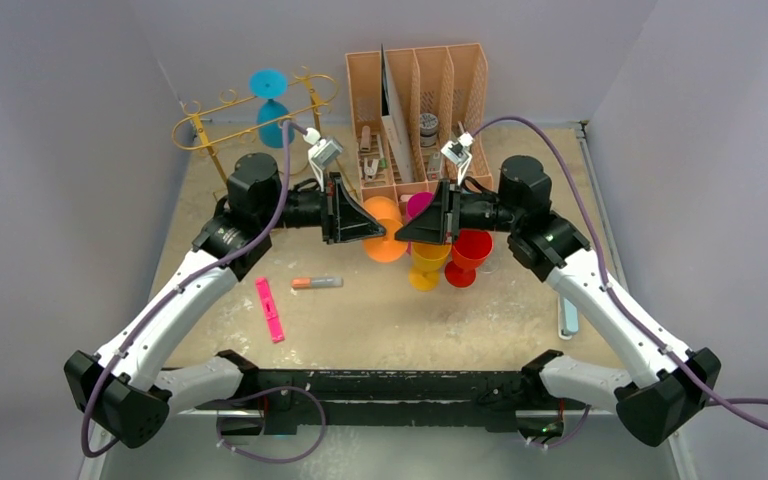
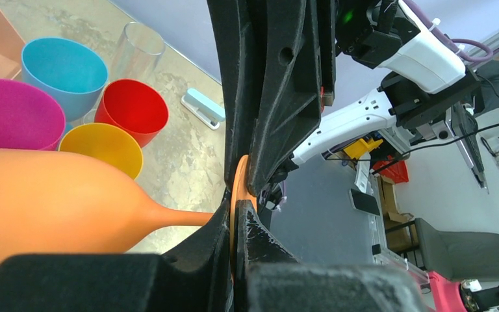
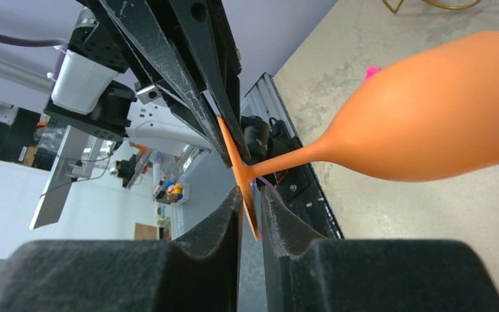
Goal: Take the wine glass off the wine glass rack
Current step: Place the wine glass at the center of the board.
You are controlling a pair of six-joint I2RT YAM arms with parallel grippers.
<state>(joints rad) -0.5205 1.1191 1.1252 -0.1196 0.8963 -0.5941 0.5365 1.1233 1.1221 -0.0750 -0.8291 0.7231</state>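
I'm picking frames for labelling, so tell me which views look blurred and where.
Left wrist: the left hand is blurred at its near padding, while the red cup is sharp. Right wrist: the right hand is likewise soft, the orange glass crisp. Top external: evenly lit, no glare.

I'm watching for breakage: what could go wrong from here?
1. The orange wine glass hangs tilted, bowl down, the left tool clamping only its thin foot, the right tool at the same rim; it may pivot or slip.
2. The yellow glass and red glass stand close below; a drop could topple them.
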